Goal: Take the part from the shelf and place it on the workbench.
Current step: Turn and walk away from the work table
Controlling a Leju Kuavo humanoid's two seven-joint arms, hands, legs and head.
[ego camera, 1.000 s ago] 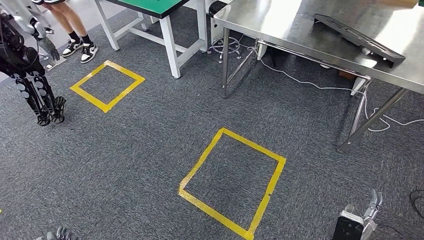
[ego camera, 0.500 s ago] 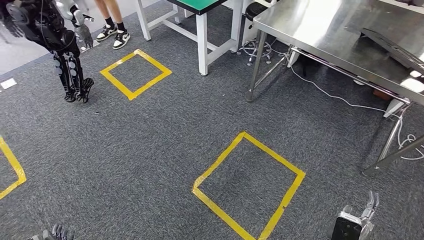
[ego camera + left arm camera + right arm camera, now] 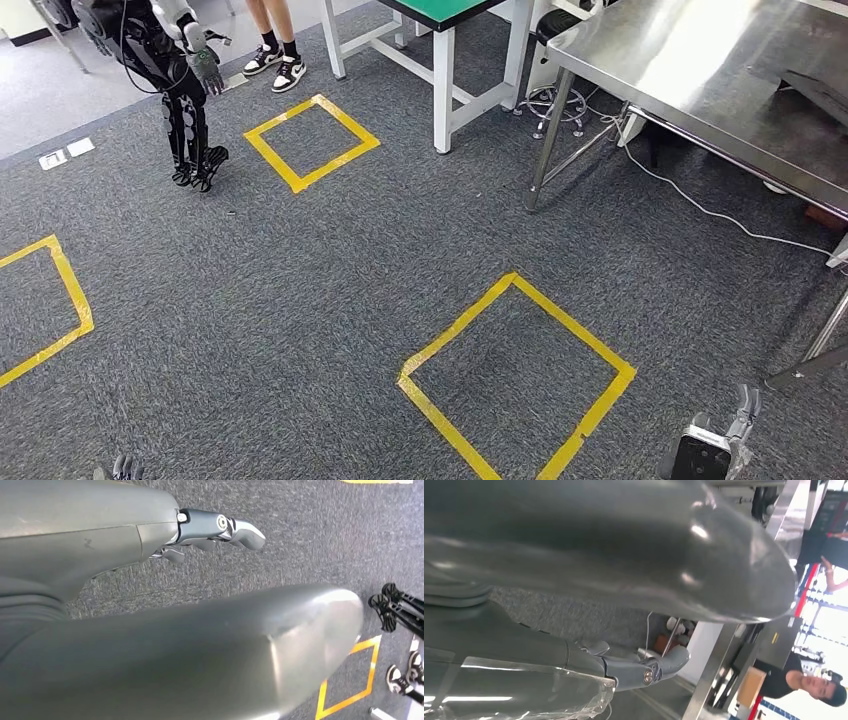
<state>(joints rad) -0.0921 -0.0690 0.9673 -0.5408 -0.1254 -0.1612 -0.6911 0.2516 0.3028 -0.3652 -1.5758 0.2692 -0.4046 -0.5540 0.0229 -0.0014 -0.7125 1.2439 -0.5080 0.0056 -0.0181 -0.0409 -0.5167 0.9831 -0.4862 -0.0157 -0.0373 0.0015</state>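
Your right hand (image 3: 718, 445) and left hand (image 3: 118, 467) hang empty, fingers loose. No part is visible, so its weight and grip point can't be judged; the steel bench (image 3: 700, 70) stands near.

The steel workbench (image 3: 700, 70) and the standing person (image 3: 275, 45) are cut off by the head view's edge.

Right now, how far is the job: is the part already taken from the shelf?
Done: nothing that shows. The left hand and right hand hang low over the carpet and hold no part. In hand: only the approach; the steel workbench stands ahead on the right. Left: reaching the shelf, taking the part, and placing it on the workbench.
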